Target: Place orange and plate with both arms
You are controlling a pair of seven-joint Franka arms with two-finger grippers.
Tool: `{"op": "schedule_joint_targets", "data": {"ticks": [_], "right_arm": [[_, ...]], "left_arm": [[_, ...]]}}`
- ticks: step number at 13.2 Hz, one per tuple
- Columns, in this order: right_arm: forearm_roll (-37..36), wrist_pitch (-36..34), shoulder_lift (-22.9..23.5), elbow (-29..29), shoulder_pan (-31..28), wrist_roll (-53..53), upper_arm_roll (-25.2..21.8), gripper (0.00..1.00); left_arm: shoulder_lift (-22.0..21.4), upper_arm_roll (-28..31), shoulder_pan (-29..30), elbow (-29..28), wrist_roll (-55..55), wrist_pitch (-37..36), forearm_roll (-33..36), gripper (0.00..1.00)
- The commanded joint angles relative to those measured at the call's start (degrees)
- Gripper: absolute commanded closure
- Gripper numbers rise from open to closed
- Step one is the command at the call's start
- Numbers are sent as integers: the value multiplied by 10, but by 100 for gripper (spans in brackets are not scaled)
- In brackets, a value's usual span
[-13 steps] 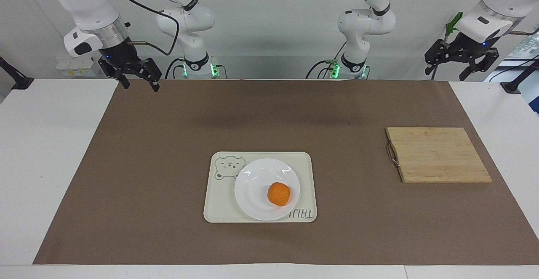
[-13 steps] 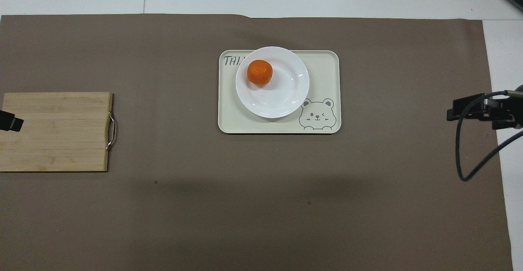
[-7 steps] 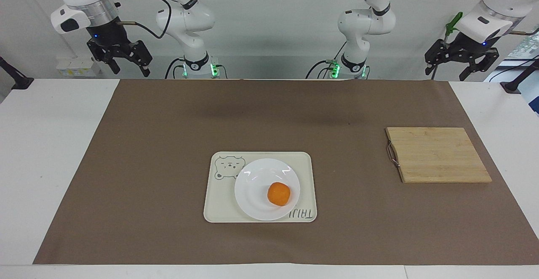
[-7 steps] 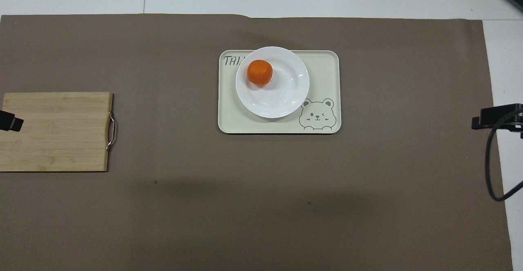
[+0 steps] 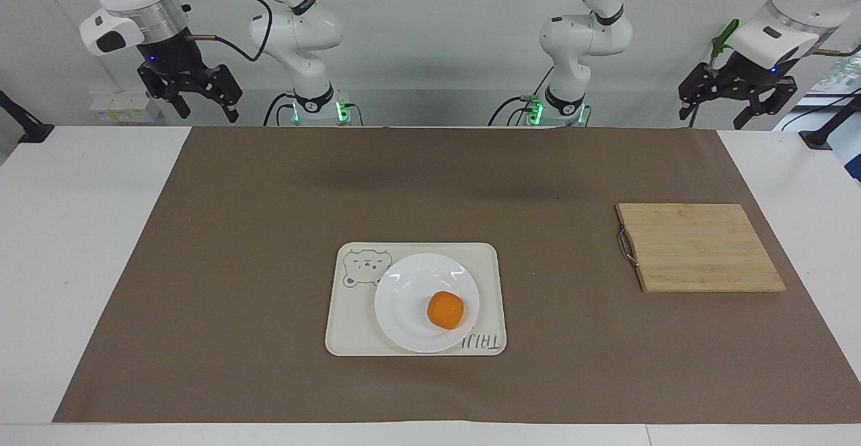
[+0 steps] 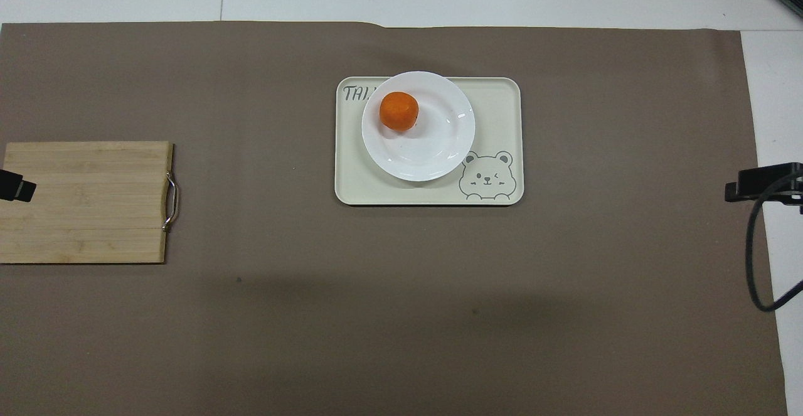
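The small round bright-orange fruit (image 5: 444, 310) lies on the round glossy white plate (image 5: 403, 301), off-centre toward the plate's lower right in the facing view, and the plate sits on a rectangular cream tray with a bear drawing (image 5: 353, 330), low in the middle of the frame. Both tools hang high at the upper corners, well apart from the tray: the right tool (image 5: 190, 92) at upper left, the left tool (image 5: 734, 99) at upper right, each with its fingers spread and holding nothing. The fruit is round, so it has no long axis to line up with. Judged from its place on the plate, it lies slightly toward the left arm's end, yet neither tool is clearly nearer. Both arms appear to wait.

The surface is white and covered by a wide brown mat (image 5: 269, 231). A pale bamboo cutting board with a metal handle (image 5: 699, 247) lies at mid right, toward the left arm's end, well apart from the tray. The room shows a plain white wall.
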Motion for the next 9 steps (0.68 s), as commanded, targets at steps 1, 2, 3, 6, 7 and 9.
{"op": "schedule_joint_targets", "data": {"ticks": [1,2,3,6,7,9], "right_arm": [[-11,-5,-8,-5,-19,-21,17,0],[-11,-5,-8,-5,-19,-21,17,0],[-11,-5,-8,-5,-20,-21,17,0],[-11,-5,-7,-5,-21,-21,17,0],[-11,-5,-7,-4,-24,-21,18,0],[-9,-5,-7,-2,-61,-22,58,0]], "left_arm": [[-14,-5,4,-15,-6,-1,10,0],[-14,-5,4,-15,-6,-1,10,0],[-14,-4,5,-15,-6,-1,10,0],[-14,-4,5,-15,-6,-1,10,0],[-14,-4,5,-15,-6,-1,10,0],[-14,-4,4,-15,-6,-1,10,0]]}}
